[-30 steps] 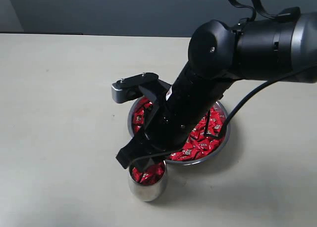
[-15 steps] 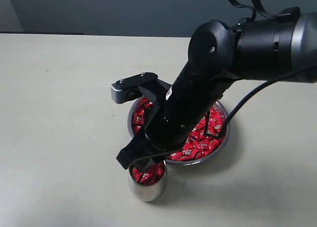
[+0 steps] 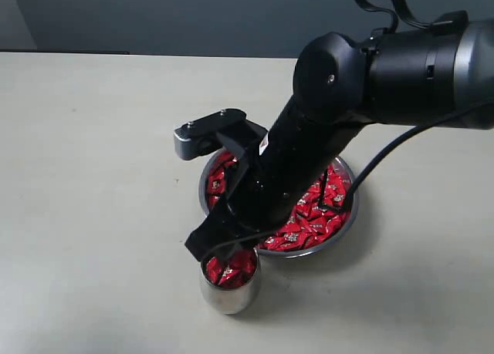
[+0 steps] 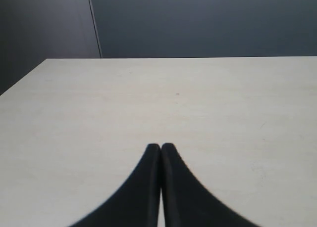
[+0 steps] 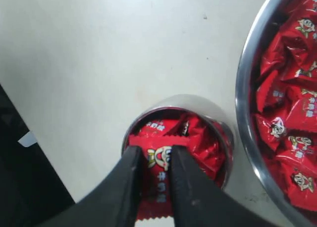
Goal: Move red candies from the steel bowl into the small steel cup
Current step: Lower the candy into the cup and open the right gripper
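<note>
1. While the right gripper (image 5: pixel 155 152) hangs directly over the small steel cup (image 5: pixel 198 102), its 2 black jaws stand narrow, pinched on 1 red candy (image 5: pixel 158 176) across the middle of its wrapper.
2. That candy looks light and small. Its glossy foil wrapper is probably slick and crinkly, with a firmer lump in the middle and limp flat ends. By my judgement the body is the place to pinch, as here, since an end would fold and slip out.
3. Below the jaws the cup is already packed to its rim with red candies (image 5: pixel 205 150). A released piece may settle on the heap or slide off over the edge.
4. The cup itself is narrow, round-sided and mirror-bright. It is likely light enough to tip if a finger knocks its rim.
5. Just beside the cup, to the right and farther off, sits the steel bowl (image 5: pixel 241 88). It is wide, shallow and thin-rimmed, and holds a loose bed of the same wrapped sweets.
6. Both vessels stand on a pale, matte table (image 3: pixel 93 177).
7. Apart from all this, the left gripper (image 4: pixel 160 149) shows only in its own wrist view, its jaws pressed together on nothing above bare tabletop.
</note>
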